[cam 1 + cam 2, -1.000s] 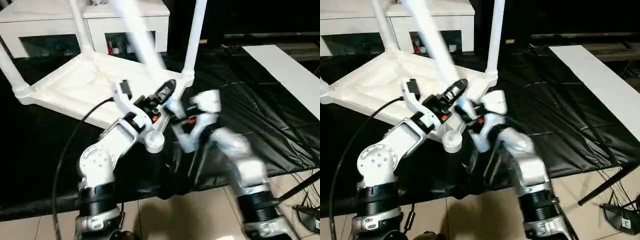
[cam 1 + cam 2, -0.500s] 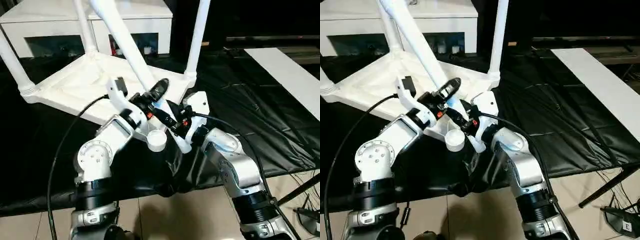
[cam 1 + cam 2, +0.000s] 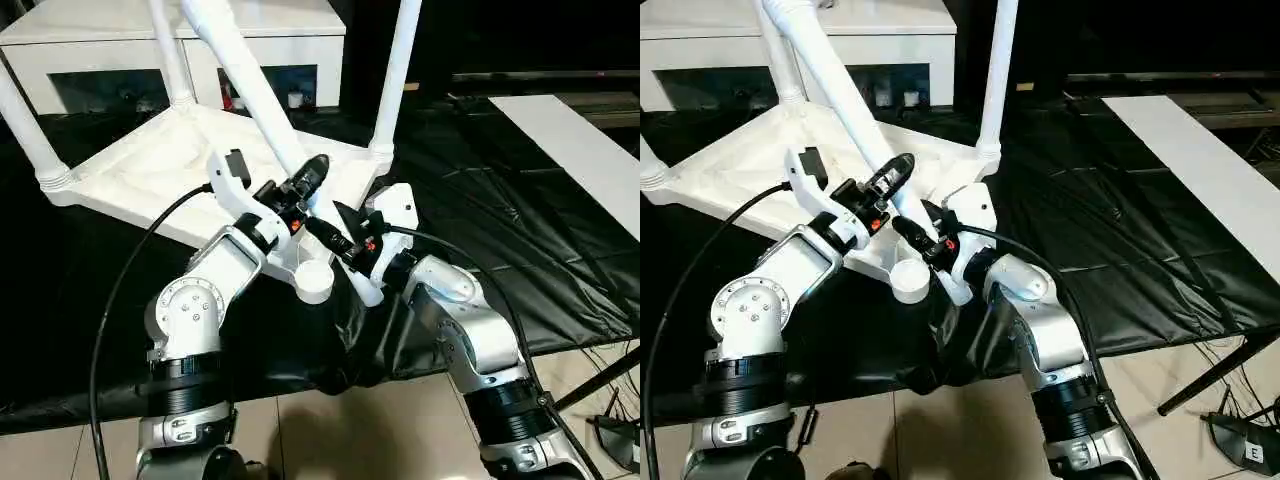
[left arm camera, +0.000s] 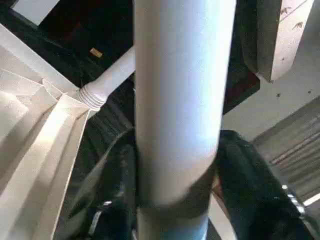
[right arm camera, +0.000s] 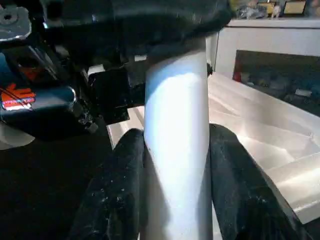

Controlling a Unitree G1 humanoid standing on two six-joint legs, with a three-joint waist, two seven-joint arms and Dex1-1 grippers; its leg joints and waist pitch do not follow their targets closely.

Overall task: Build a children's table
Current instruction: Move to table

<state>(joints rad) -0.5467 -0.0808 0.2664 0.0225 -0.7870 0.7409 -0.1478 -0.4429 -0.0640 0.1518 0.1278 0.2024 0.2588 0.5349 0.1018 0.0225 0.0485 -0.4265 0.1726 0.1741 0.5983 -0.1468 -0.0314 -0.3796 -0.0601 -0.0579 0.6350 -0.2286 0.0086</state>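
From the head cameras, the tabletop (image 3: 150, 175) lies upside down on black sheeting (image 3: 480, 220), ribbed underside up, with three legs standing in its corner sockets: one at the far left (image 3: 25, 125), one at the back (image 3: 170, 55), one at the far right (image 3: 395, 75). A fourth, loose leg (image 3: 245, 85) slants down from the upper left to the two claws. The left gripper (image 3: 300, 185) reaches it from the left, higher on the tube. The right gripper (image 3: 335, 235) is clamped around it just below, with the tube's lower tip (image 3: 368, 292) sticking out beneath it. The empty near corner socket (image 3: 313, 282) sits just below the left claw and to the left of the leg's tip, apart from it. Behind the tabletop stands a white cabinet (image 3: 180, 40).

In the left wrist view, the loose leg runs straight up between the left gripper's dark fingers (image 4: 245, 175), which sit close on either side; whether they press it I cannot tell. Beyond them is a seated leg in its ribbed collar (image 4: 92, 97) at a tabletop corner.

In the right wrist view, the right claw's two black fingers (image 5: 120, 190) hug the tube on both sides, gripping it. Just past them the left gripper's black body crosses the leg. A red marking on its housing (image 5: 20, 95) is too blurred to read.
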